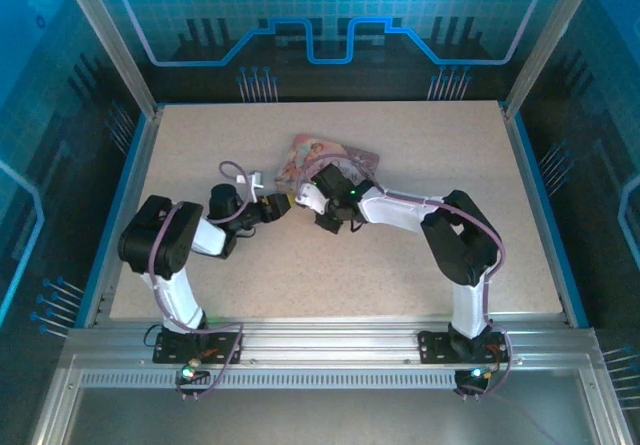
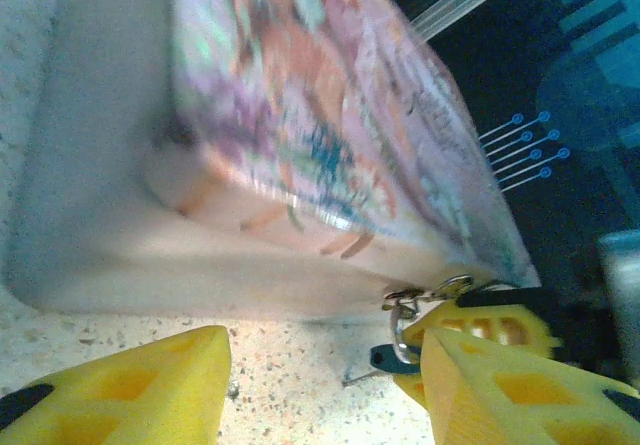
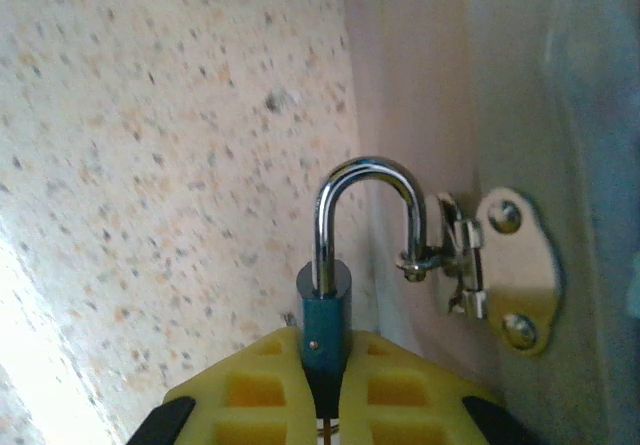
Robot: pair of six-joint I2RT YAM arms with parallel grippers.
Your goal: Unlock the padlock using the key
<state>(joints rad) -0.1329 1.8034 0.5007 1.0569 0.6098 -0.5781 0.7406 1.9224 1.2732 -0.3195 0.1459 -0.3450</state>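
Right wrist view: your right gripper (image 3: 322, 357) is clamped on the padlock (image 3: 323, 310), its yellow fingers pressing the bluish body from both sides. The shackle (image 3: 365, 180) arches up just beyond the fingertips. One leg enters the body; the other ends at a small ring on the latch plate (image 3: 512, 270), just right of the fingertips. You cannot tell whether that leg is free of the body.

Left wrist view: your left gripper (image 2: 322, 385) is open and holds nothing. The padlock (image 2: 388, 357) sits just ahead of its right finger, against the tin (image 2: 330, 115), with the right gripper (image 2: 480, 323) beside it. A thin dark sliver (image 2: 356, 374) juts from the padlock; it may be the key, but it is too small to be sure. The tin is blurred and cut off at the top.

Top external view: both grippers (image 1: 280, 205) (image 1: 308, 197) meet tip to tip at the tin's (image 1: 315, 153) near edge, and their bodies cover the padlock. Bare table (image 1: 200, 145) lies open on every side of them but the tin's.
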